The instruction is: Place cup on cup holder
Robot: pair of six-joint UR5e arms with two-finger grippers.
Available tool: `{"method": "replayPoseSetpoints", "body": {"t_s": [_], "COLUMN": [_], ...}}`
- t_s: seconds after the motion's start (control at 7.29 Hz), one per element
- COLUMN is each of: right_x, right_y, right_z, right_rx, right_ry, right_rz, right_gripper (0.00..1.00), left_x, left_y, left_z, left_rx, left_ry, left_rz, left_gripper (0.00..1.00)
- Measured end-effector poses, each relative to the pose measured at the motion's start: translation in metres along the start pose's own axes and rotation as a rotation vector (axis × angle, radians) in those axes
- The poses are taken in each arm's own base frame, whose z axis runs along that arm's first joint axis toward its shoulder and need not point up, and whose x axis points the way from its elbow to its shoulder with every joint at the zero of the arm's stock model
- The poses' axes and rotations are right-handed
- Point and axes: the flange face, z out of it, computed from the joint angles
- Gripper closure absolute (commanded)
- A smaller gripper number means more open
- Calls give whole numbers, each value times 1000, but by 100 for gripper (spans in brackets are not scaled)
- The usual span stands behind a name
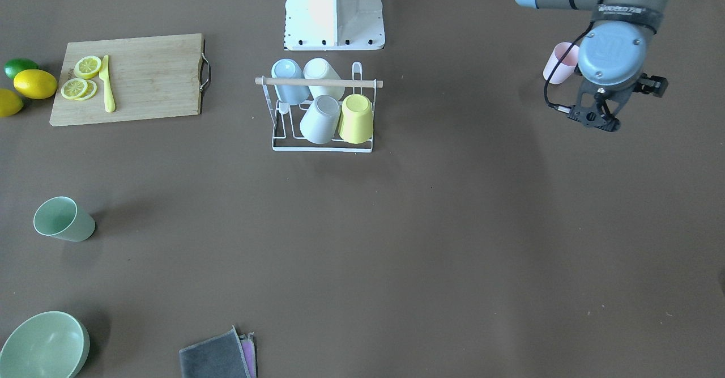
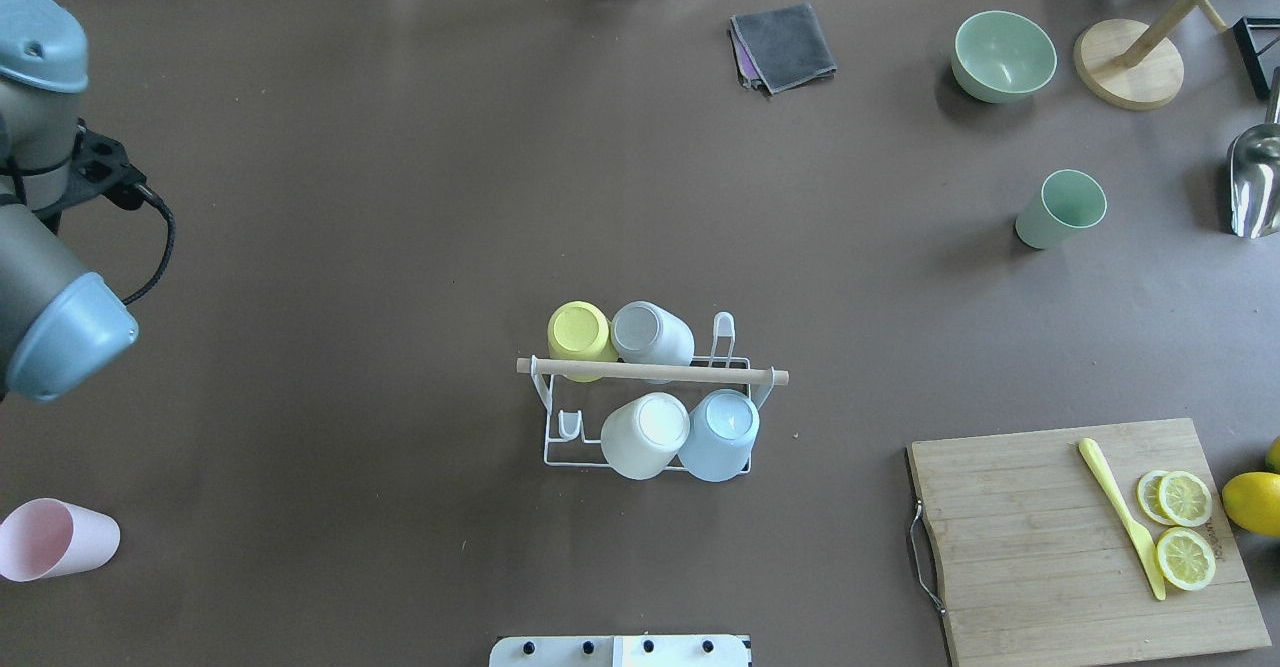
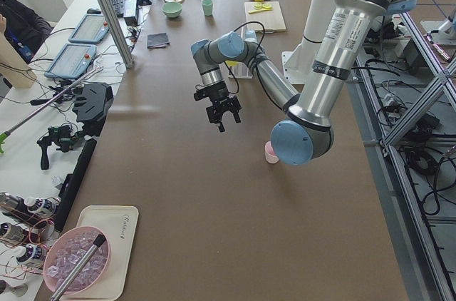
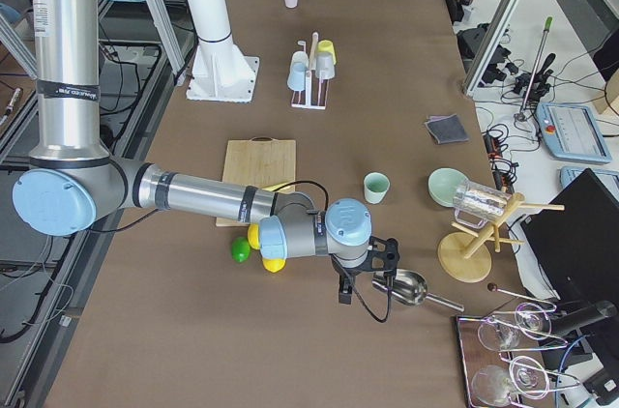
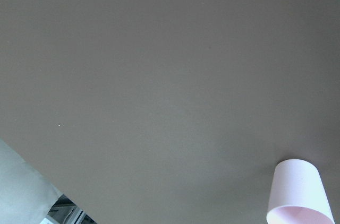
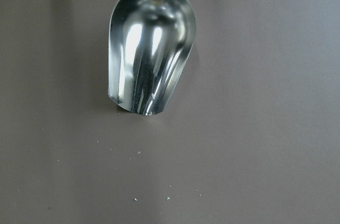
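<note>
Pink cup [image 1: 561, 62] near left fingers [image 1: 588, 116], apart

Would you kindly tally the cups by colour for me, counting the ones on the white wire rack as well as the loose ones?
Yellow cup: 1
Grey cup: 1
White cup: 1
Light blue cup: 1
Pink cup: 1
Green cup: 1
Total: 6
</note>
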Motion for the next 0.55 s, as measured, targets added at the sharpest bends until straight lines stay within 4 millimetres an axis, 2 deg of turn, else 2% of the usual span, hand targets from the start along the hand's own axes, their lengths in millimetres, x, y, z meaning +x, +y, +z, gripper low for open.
{"method": "replayPoseSetpoints", "body": {"t_s": [0.27,0.55], "right_x": [-21,-54], "right_y": [-12,-27], "right_z": [-11,-19], "right_rx": [23,44], "right_ry": [-9,-19], "right_rz": [-40,-100], "right_gripper": [0,0], "left_x": [61,103], "left_y": [-20,-31], "left_z": [14,29], "left_rx": [-109,-155], "left_ry": [-73,-95], "left_rz": [161,243], "left_gripper": [2,2]}}
